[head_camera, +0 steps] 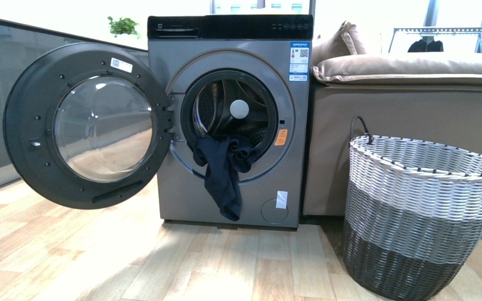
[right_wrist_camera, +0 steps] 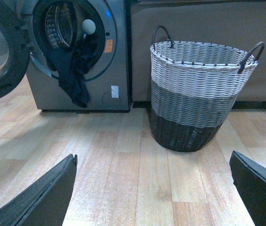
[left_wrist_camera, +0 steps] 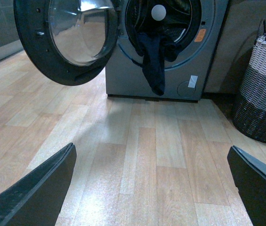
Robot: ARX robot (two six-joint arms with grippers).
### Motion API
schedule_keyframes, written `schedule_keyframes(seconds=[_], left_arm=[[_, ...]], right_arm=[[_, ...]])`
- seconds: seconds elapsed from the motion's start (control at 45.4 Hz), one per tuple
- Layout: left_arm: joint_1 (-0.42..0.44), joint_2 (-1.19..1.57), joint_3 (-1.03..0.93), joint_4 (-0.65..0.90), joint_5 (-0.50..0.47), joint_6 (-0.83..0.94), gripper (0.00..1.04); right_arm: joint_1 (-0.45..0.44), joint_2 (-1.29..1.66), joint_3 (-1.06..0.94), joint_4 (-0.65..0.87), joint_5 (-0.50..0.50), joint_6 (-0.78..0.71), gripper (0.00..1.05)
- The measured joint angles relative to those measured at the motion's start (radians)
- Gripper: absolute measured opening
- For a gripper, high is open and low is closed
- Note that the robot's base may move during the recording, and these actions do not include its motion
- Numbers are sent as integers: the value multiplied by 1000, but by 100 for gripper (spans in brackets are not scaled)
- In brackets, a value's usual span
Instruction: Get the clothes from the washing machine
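The grey washing machine (head_camera: pixel 226 188) stands on the wood floor with its round door (head_camera: pixel 88 125) swung wide open to the left. A dark navy garment, the clothes (head_camera: pixel 223 169), hangs limp out of the drum opening and down the front panel; it also shows as clothes (left_wrist_camera: pixel 152 59) and clothes (right_wrist_camera: pixel 72 75). My left gripper (left_wrist_camera: pixel 154 188) is open over bare floor, well short of the machine (left_wrist_camera: pixel 180 61). My right gripper (right_wrist_camera: pixel 154 188) is open too, far from the machine (right_wrist_camera: pixel 119 56), with nothing between its fingers. Neither arm shows in the front view.
A grey-and-white woven basket (head_camera: pixel 414 213) stands on the floor to the right of the machine, also seen as the basket (right_wrist_camera: pixel 196 89) and basket (left_wrist_camera: pixel 262 89). A beige sofa (head_camera: pixel 408 94) sits behind it. The open door juts out at the left.
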Motion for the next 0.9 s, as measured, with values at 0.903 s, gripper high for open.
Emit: schedule_keyframes(seconds=[0.903], left_arm=[[0,0,0,0,0,0,98]], right_arm=[[0,0,0,0,0,0,97]])
